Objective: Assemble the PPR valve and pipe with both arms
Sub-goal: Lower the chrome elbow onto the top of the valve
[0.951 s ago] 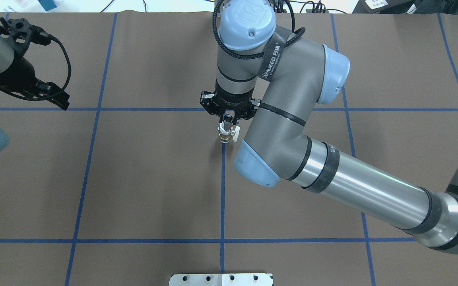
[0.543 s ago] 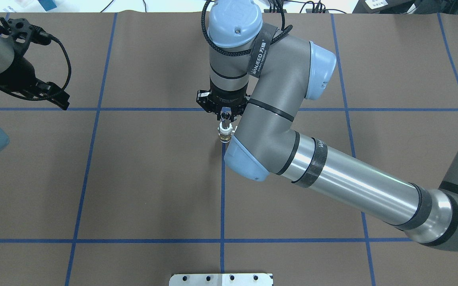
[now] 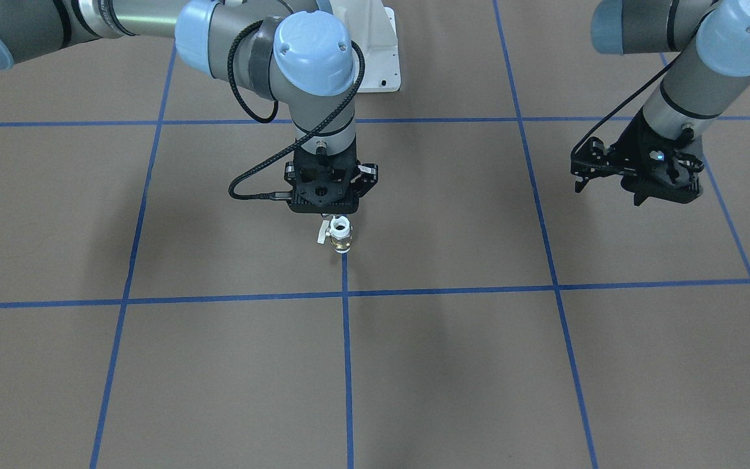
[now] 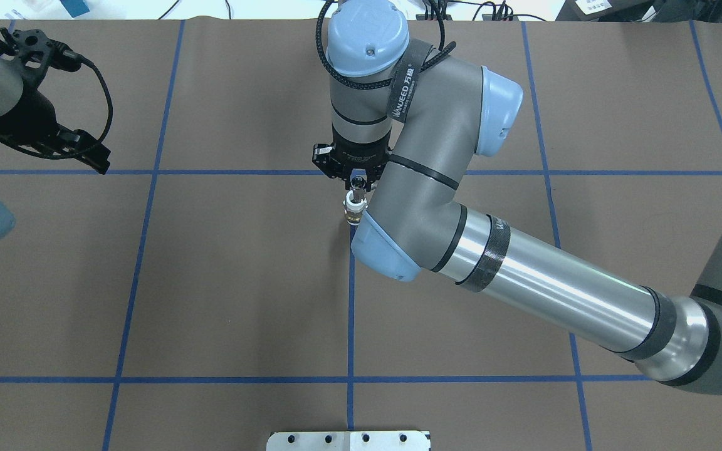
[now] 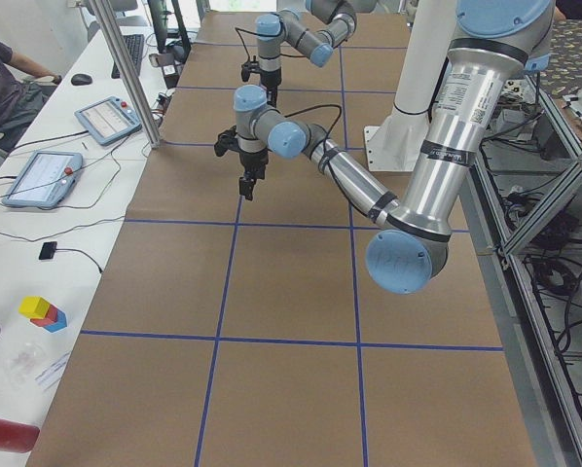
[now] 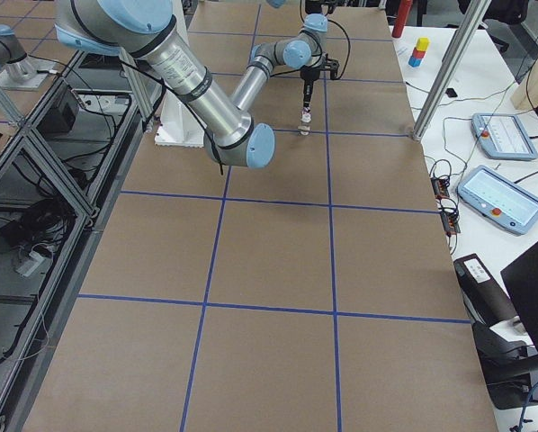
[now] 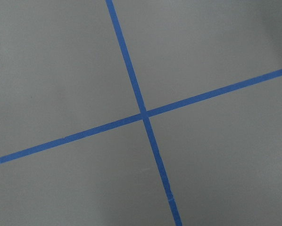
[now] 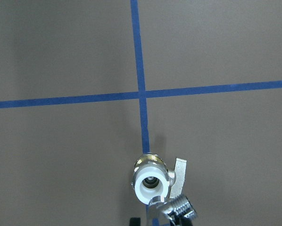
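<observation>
The PPR valve [image 3: 340, 235] stands upright on a blue tape line, white collar up, brass middle below, pale lever to one side. It also shows in the overhead view [image 4: 353, 210] and the right wrist view [image 8: 151, 182]. My right gripper [image 4: 356, 182] hangs straight above it, shut on the silvery pipe [image 8: 179, 208], which sits close beside the valve's top collar. I cannot tell whether they touch. My left gripper [image 3: 665, 192] hangs empty and open far to the side, also seen in the overhead view [image 4: 91, 156].
The brown mat carries a blue tape grid [image 7: 143, 114]. The white bolted pedestal [image 3: 385, 58] stands at the robot's side of the table. Tablets and cables [image 5: 38, 177] lie on the side bench, beyond the mat's edge.
My right arm's elbow and wrist swung left, now covering the valve's lever in the overhead view. The gripper shifted slightly left. The left arm has not moved.
</observation>
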You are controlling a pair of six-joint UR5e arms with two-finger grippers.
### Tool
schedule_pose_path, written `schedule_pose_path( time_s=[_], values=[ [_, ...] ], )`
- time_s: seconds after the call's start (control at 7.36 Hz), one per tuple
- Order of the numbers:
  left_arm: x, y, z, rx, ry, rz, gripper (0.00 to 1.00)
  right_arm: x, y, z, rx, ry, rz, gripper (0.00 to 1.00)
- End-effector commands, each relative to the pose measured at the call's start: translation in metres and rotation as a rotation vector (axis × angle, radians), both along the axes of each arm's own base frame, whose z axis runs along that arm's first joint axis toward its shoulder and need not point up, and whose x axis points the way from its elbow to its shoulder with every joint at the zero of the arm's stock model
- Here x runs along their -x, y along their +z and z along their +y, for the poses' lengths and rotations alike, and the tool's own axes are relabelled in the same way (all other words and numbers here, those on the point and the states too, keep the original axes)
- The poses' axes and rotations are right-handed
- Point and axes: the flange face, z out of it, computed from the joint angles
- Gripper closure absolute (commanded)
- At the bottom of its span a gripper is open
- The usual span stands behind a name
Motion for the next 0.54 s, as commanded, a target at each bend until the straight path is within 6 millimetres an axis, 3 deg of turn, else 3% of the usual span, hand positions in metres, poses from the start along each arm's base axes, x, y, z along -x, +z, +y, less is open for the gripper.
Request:
schedule_pose_path(
  time_s=[0.0, 0.41],
  values=[
    [0.0000, 0.0000, 0.0000, 0.001, -0.001, 0.000, 0.00, 0.0069, -0.0027, -0.0051, 0.005, -0.001, 0.008, 1.00],
    [0.0000, 0.0000, 0.0000, 0.001, -0.001, 0.000, 0.00, 0.0114, -0.0058, -0.0084, 0.008, -0.002, 0.013, 1.00]
  ],
)
